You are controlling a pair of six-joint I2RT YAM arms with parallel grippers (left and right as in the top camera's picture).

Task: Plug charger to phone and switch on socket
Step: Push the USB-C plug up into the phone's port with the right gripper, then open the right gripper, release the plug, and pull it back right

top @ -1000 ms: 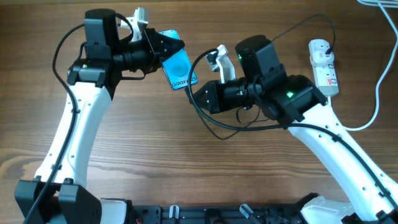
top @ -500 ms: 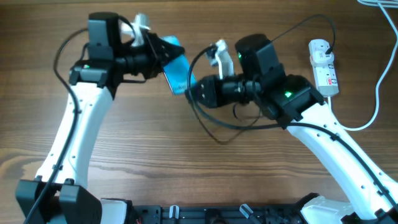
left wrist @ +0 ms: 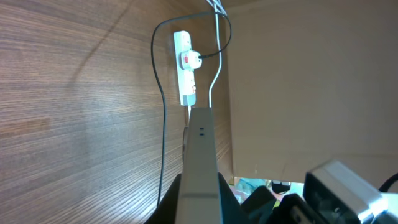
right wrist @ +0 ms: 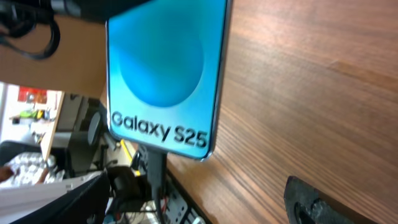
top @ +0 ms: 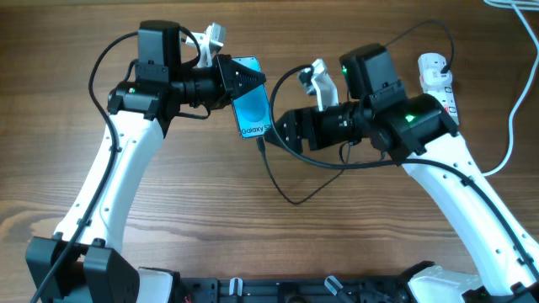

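Observation:
The phone [top: 253, 105] has a light blue face that reads "Galaxy S25"; it hangs above the table with my left gripper [top: 242, 82] shut on its upper end. In the right wrist view the phone [right wrist: 165, 74] fills the top. The charger's black plug [right wrist: 155, 168] sits against the phone's bottom edge. Its thin black cable [top: 292, 201] loops down across the table. My right gripper [top: 274, 135] stands open just right of the plug, its fingers [right wrist: 323, 202] apart and holding nothing. The white socket [top: 438, 76] lies at the far right, also seen far off as the socket [left wrist: 185, 68] in the left wrist view.
A thick white cord [top: 509, 126] runs down the right edge of the wooden table [top: 194, 210]. A round white plug [left wrist: 189, 60] sits in the strip. A brown cardboard wall [left wrist: 298, 81] stands beyond the table.
My right gripper has opened and let go of the plug, which stays at the phone's bottom edge. Both arms have shifted right, and the phone now faces up more squarely.

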